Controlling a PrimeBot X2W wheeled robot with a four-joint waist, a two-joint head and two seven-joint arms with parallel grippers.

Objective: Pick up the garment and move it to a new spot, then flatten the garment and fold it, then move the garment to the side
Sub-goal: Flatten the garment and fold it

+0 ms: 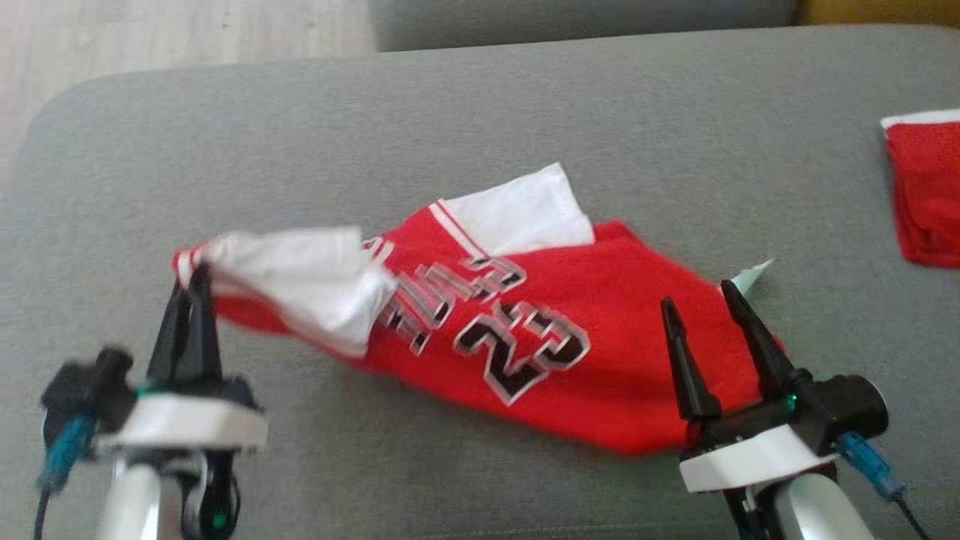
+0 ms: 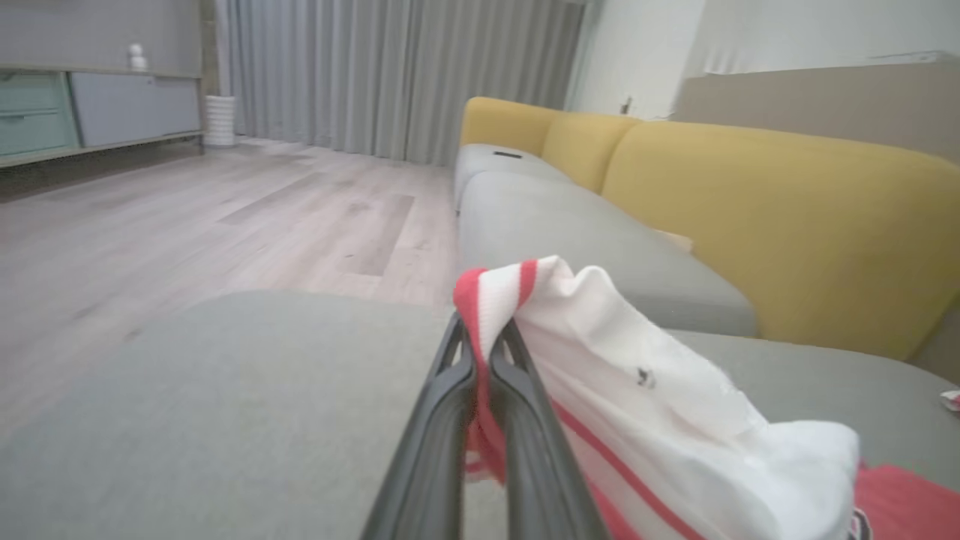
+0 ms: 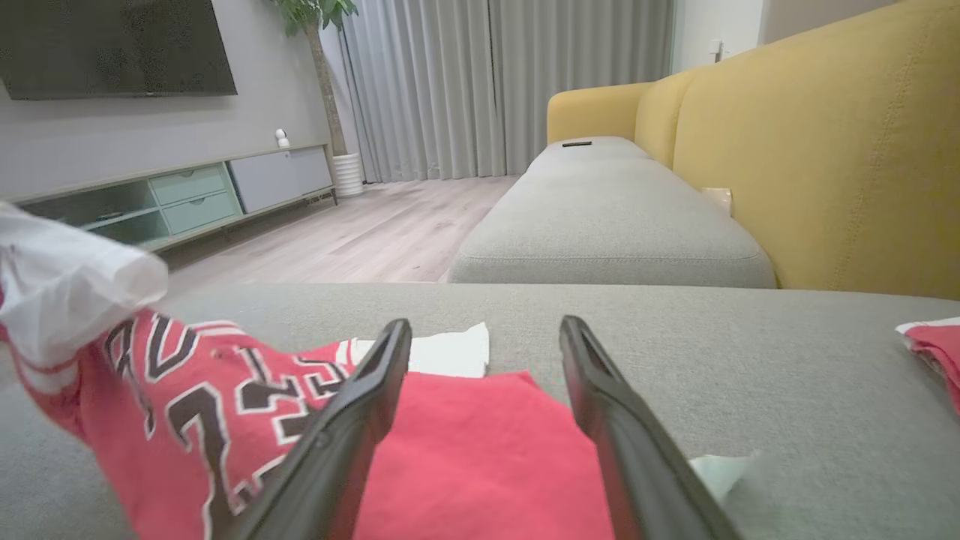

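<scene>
Left claw point(image 1: 196, 281) pinches the red jersey point(image 1: 525, 330) by its white-trimmed edge, raised at nine o'clock on the grey cushion point(image 1: 450, 112). Right claw point(image 1: 697, 295) hangs spread over the hem at four o'clock. Looks like flattening: left should let go and move to the white part at the back.

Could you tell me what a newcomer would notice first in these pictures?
First, the red jersey with a bold 23, crumpled in the middle of the grey cushion. The left pincer is shut on its red-and-white trimmed edge at the left, holding it up, while the right pincer stands open over its right end. Another red cloth lies at the far right.
</scene>
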